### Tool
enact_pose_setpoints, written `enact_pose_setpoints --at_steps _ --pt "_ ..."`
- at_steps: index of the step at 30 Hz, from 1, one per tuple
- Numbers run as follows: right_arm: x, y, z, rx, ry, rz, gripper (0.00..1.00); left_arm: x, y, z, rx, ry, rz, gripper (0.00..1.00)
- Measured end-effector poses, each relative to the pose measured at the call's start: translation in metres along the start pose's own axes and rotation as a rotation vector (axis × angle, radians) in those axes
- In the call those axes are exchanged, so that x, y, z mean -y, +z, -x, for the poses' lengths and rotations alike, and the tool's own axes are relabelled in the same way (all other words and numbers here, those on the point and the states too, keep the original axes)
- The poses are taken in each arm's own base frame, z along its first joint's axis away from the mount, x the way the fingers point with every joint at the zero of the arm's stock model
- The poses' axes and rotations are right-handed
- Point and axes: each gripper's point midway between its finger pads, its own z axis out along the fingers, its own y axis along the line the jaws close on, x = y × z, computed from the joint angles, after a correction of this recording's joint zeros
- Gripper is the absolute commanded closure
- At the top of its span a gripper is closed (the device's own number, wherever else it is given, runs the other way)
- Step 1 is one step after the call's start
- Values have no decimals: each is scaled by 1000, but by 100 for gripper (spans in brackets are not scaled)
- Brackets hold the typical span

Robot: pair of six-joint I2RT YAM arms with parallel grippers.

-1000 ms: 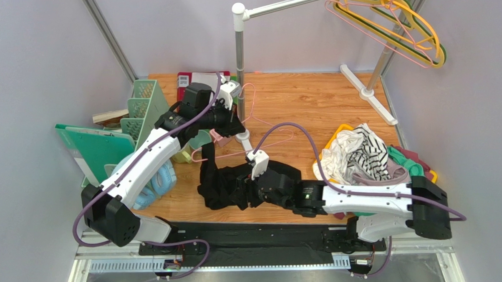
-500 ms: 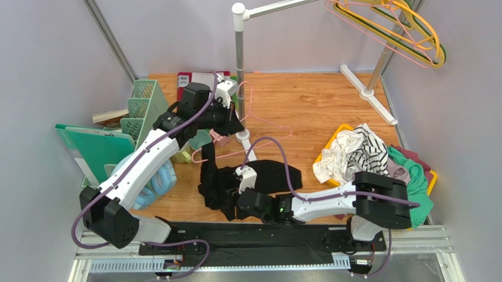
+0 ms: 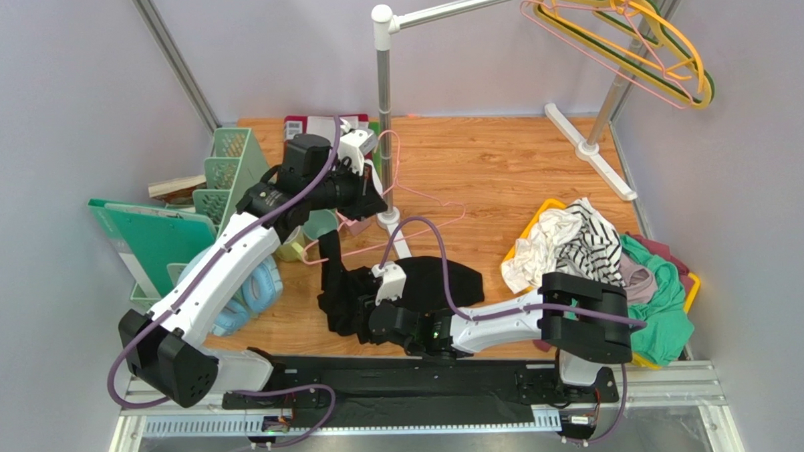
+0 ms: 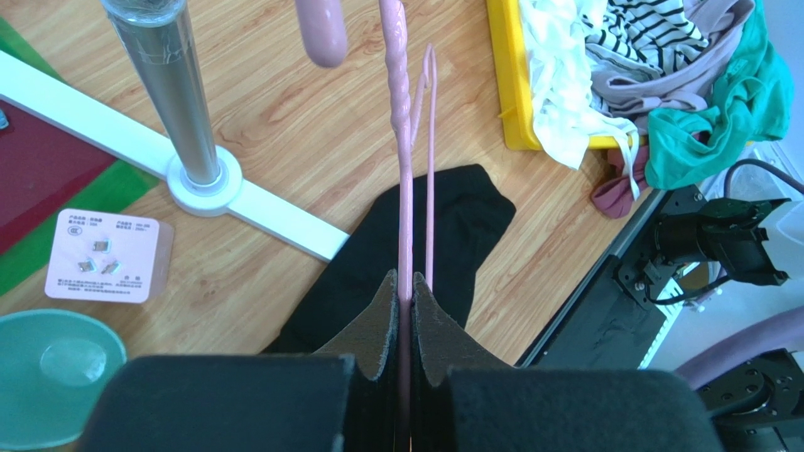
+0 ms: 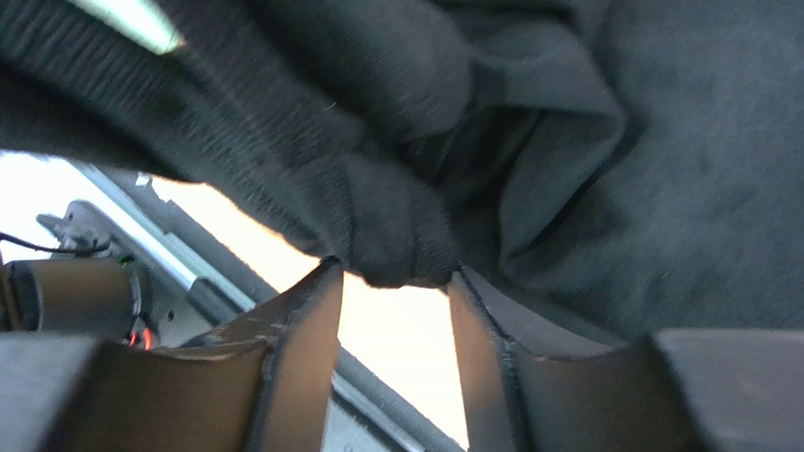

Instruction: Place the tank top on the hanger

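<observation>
The pink wire hanger (image 3: 427,199) is held tilted over the table's middle, its hook (image 3: 394,146) up by the rail post. My left gripper (image 3: 373,199) is shut on its wire, which runs straight out between the closed fingers in the left wrist view (image 4: 404,141). The black tank top (image 3: 448,279) lies crumpled below it and shows under the hanger (image 4: 453,217). My right gripper (image 3: 364,324) is at the top's near-left edge. Its jaws stand narrowed on a thick fold of black fabric (image 5: 396,235) at their tips (image 5: 394,275).
A rail stand (image 3: 384,106) with a white foot stands behind the hanger. Yellow and green hangers (image 3: 631,37) hang on its rail. A yellow tray (image 3: 544,213) of striped, green and other clothes is right. A green file rack (image 3: 228,172) and a teal bowl (image 4: 57,367) are left.
My right arm has lowered to the tank top at its near-left edge. My left gripper has held the hanger almost still.
</observation>
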Motion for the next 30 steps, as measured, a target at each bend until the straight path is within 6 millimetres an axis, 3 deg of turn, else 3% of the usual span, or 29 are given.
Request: enact_pose_setpoints --at_steps 3,4,6,11,14,22,24,26,30 --pt "8 5 4 13 -7 -22 72 0 -1 0 1 0 4 100" --pt "11 7 6 16 -8 -30 86 0 -2 1 4 1 6 100" --pt "16 9 9 20 -19 -43 100 0 -3 1 7 2 9 100" --pt "27 7 23 30 -40 -77 100 -1 -6 2 10 3 22 100" --pt "38 -12 38 38 -46 -100 100 -2 -8 0 5 0 34 100" --pt "65 -114 129 148 -103 -89 100 7 -16 15 71 -9 22 100" --pt "75 -132 141 147 -118 -81 100 14 -15 21 95 -6 5 100" --pt "89 -144 144 115 -131 -73 100 24 -12 26 116 1 -23 100" --pt "112 -148 136 34 -121 -79 100 41 -8 34 148 16 -75 100"
